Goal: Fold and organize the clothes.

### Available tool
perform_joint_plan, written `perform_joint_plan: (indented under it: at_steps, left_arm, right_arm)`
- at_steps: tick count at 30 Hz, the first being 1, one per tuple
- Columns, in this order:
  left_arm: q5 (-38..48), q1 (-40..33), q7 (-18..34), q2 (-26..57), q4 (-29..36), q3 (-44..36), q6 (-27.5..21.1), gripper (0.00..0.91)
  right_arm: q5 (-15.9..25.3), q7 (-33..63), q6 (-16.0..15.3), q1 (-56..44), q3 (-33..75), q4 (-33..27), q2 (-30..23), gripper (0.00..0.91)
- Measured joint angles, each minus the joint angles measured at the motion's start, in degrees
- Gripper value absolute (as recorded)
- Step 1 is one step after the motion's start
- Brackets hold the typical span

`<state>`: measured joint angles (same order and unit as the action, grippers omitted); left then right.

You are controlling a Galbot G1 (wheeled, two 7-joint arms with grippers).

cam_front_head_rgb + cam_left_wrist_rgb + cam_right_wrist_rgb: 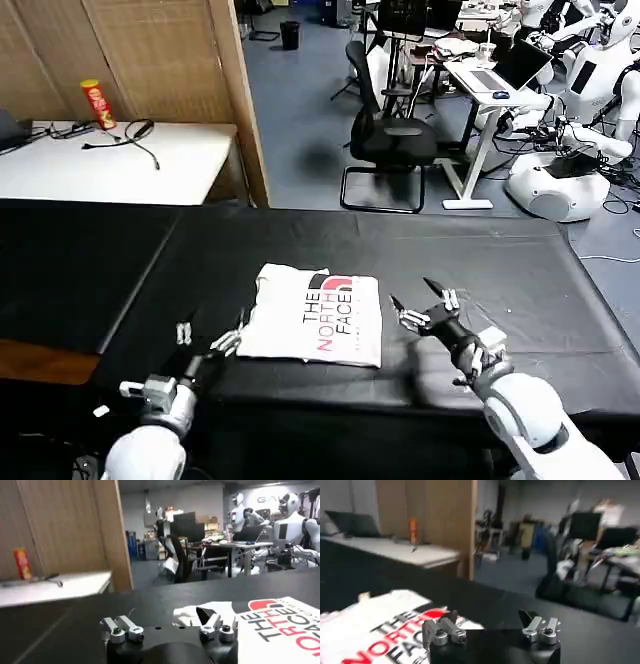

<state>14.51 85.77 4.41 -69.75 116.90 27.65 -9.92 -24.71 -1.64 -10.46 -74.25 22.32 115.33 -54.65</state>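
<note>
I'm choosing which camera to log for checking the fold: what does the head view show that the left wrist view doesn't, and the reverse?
Head view alone: the whole folded T-shirt on the black table, and the right gripper, open, beside the shirt's right edge. Left wrist view alone: a close look at the bunched white fabric at the shirt's far left corner. Both: the left gripper, open, at the shirt's left edge, the printed lettering, and the red can on the white side table.

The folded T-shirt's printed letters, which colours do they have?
Black and red on the white T-shirt, with a red patch beside them; the head view shows it best.
</note>
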Motion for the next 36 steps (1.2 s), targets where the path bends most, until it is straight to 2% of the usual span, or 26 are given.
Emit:
perform_joint_plan:
  at_steps: [8,14,18,22,26,36]
  left_arm:
    - [1.94,6.79,2.5,2.05,4.6,1.64,0.85,0.878]
    - [4.34,15.34,5.99,2.78,8.94,2.31,0.9,0.878]
    - [4.62,20.45,7.18,3.37,11.49,2.28,1.1,0.878]
    - [4.66,24.44,7.89,3.96,13.51,2.74,0.91,0.878]
    - [4.67,27.2,8.5,4.17,14.96,3.5,-0.47,0.878]
    - [5.72,29.5,8.57,4.53,17.7,4.46,-2.44,0.878]
  right_arm:
    - [6.83,8.65,12.01,-15.24,4.03,5.49,-3.54,0.878]
    - [10.87,14.14,16.35,-25.9,6.62,9.36,-5.88,0.878]
    - [12.28,17.09,16.14,-32.28,7.45,11.47,-7.43,0.878]
    - [12.18,19.77,12.69,-37.71,7.04,13.68,-8.61,0.878]
    - [9.79,21.57,9.97,-41.61,6.18,15.68,-9.58,0.878]
    - [9.63,22.17,8.93,-44.58,5.82,17.43,-9.85,0.878]
